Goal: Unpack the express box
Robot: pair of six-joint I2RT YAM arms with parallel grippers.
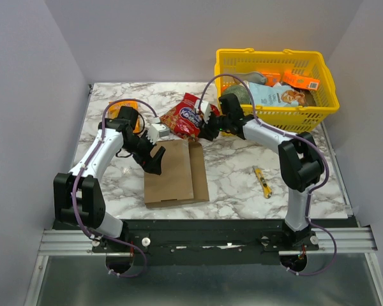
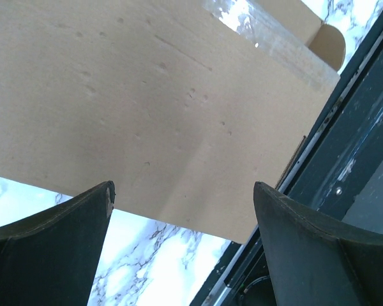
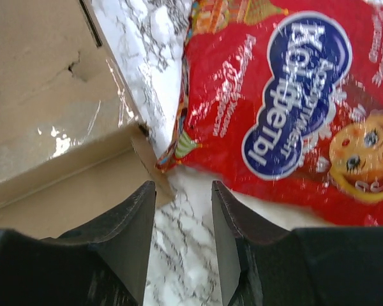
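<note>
The express box [image 1: 172, 173] lies flat on the marble table, its brown flap folded out to the right. It fills the left wrist view [image 2: 147, 95] and shows at the left of the right wrist view [image 3: 45, 95]. A red snack bag [image 1: 184, 118] lies on the table just behind the box, large in the right wrist view [image 3: 293, 108]. My left gripper [image 1: 155, 158] is open and empty over the box's left edge [image 2: 182, 188]. My right gripper [image 1: 208, 131] is open and empty, low over bare marble between the box's far corner and the bag [image 3: 182, 185].
A yellow plastic basket [image 1: 325, 95] with several packaged items stands at the back right. A yellow utility knife [image 1: 263, 182] lies right of the box. An orange object [image 1: 131, 106] lies behind the left arm. The table's dark front rail [image 2: 351, 159] runs close to the box.
</note>
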